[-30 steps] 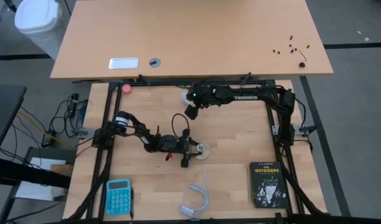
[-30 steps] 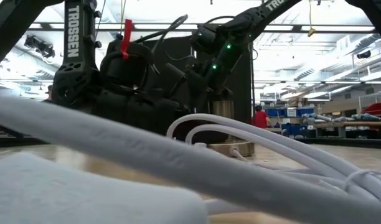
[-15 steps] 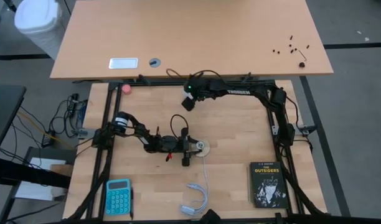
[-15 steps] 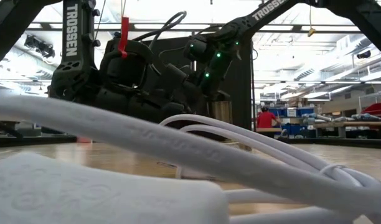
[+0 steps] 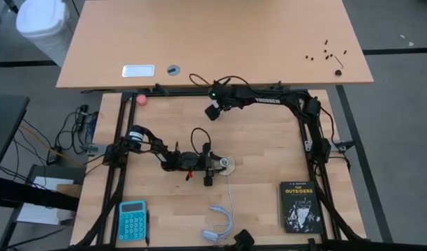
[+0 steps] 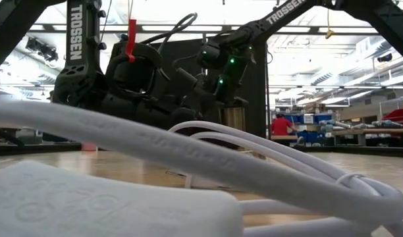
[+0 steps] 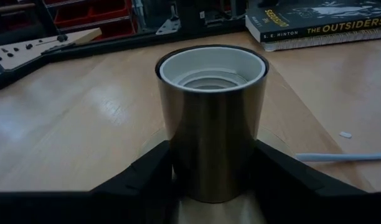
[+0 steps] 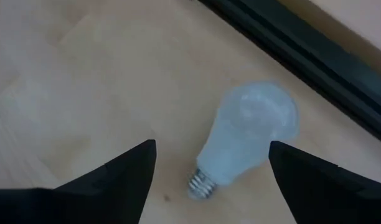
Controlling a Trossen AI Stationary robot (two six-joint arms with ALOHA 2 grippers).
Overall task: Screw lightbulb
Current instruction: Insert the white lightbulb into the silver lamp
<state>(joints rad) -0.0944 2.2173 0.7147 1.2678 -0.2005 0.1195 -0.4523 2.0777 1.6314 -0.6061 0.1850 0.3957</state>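
While the lightbulb (image 8: 248, 138) lies by the worktop's (image 5: 269, 139) twelve o'clock edge, the right hand (image 5: 213, 111) hovers wide open, empty. It has moved toward twelve. The left hand (image 5: 212, 165) clamps the socket (image 7: 212, 124).

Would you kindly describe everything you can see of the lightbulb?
The lightbulb is a white, frosted, pear-shaped bulb that narrows to a ribbed grey metal screw base. It lies on its side on the wooden table, close to the black frame rail at the table's edge, its globe nearer the rail. It is not in any socket. The right gripper hovers above it, open, with a finger to each side; nothing but the table touches it.
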